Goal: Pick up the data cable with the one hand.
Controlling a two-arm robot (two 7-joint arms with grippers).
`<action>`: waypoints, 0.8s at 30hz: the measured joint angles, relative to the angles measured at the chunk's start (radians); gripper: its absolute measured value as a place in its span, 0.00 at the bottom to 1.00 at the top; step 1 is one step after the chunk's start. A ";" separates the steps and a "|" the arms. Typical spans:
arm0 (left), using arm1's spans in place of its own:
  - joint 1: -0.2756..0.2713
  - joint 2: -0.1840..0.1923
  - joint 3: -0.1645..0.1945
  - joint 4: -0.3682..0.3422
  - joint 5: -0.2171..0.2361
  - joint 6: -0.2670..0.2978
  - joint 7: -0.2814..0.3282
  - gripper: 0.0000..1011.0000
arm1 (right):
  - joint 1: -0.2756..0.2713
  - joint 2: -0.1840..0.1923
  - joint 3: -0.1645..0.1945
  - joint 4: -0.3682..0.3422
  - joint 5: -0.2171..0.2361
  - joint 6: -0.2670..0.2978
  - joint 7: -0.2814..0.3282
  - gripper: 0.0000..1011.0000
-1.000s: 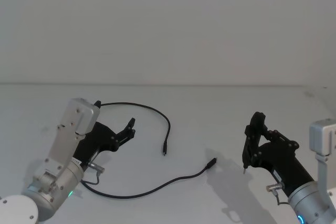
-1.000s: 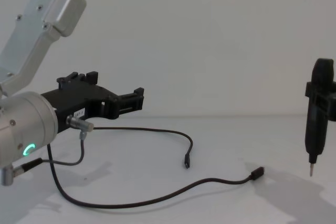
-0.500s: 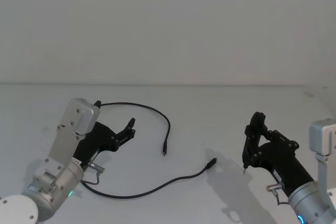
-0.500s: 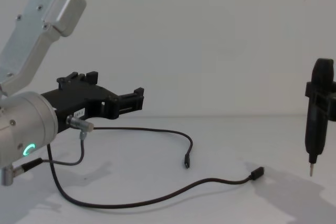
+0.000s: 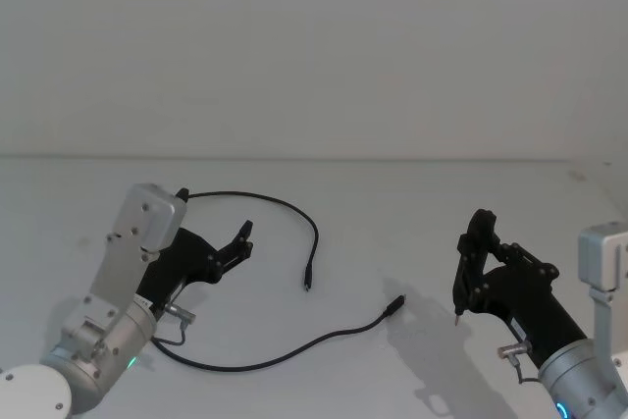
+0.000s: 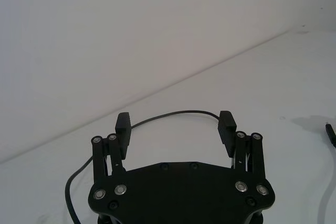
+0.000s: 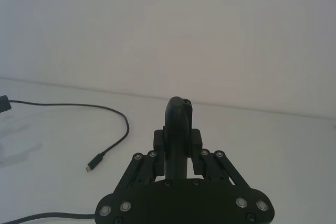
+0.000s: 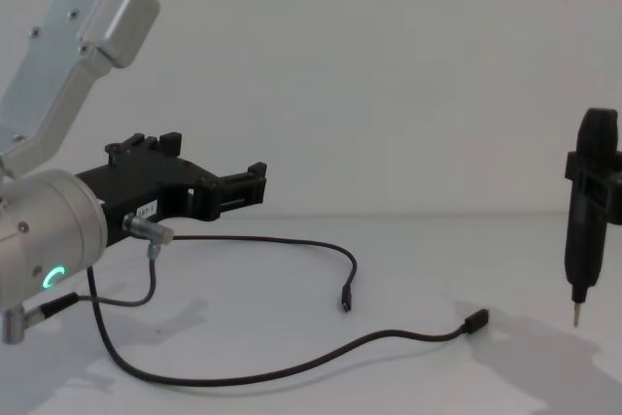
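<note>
I've got the left claw (image 5: 243, 239) released at lower left, with the data cable (image 5: 257, 194) loop ahead of it. Right claw (image 5: 458, 316) is clenched and parked at lower right.

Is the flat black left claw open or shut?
Open: the flat black left claw has its two fingertips far apart, gripping nothing.

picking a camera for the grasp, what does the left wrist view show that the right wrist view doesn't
Left wrist view: the left claw, open, with an arc of the data cable lying ahead of it. Right wrist view: the right claw, shut, and one plug of the cable beyond it. Both: the black cable, unheld, on the white table.
</note>
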 joint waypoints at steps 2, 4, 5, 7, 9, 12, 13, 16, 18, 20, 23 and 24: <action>0.000 0.000 0.000 0.000 0.000 0.000 0.000 0.99 | 0.000 0.000 0.000 0.000 0.000 0.000 0.000 0.28; 0.000 0.000 0.000 0.000 0.000 0.000 0.000 0.99 | 0.000 0.000 0.000 0.000 0.000 0.000 0.000 0.28; 0.000 0.000 0.000 0.000 0.000 0.000 0.000 0.99 | 0.000 0.000 0.000 0.000 0.000 0.000 0.000 0.28; 0.000 0.000 0.000 0.000 0.000 0.000 -0.001 0.99 | 0.000 0.000 0.000 0.000 0.000 0.000 0.000 0.28; -0.001 0.000 0.000 0.000 0.000 0.002 -0.003 0.99 | 0.000 0.000 0.000 0.000 0.000 0.000 0.000 0.28; -0.002 0.002 0.002 -0.001 -0.002 0.011 -0.016 0.99 | 0.000 0.000 0.000 0.000 0.000 0.000 0.000 0.28; -0.003 0.004 0.004 -0.002 -0.005 0.017 -0.025 0.99 | 0.000 0.000 0.000 0.000 0.000 0.000 0.000 0.28; -0.005 0.009 0.006 -0.005 -0.011 0.026 -0.042 0.99 | 0.000 0.000 0.000 0.000 0.000 0.000 0.000 0.28; -0.007 0.016 0.010 -0.010 -0.019 0.039 -0.063 0.99 | 0.000 0.000 0.000 0.000 0.000 0.000 0.000 0.28; -0.009 0.024 0.013 -0.016 -0.027 0.053 -0.087 0.99 | 0.000 0.000 0.000 0.000 0.000 0.000 0.000 0.28; -0.012 0.037 0.018 -0.026 -0.038 0.072 -0.121 0.99 | 0.000 0.000 0.000 0.000 0.000 0.000 0.000 0.28; -0.012 0.041 0.019 -0.028 -0.042 0.078 -0.132 0.99 | 0.000 0.000 0.000 0.000 0.000 0.000 0.000 0.28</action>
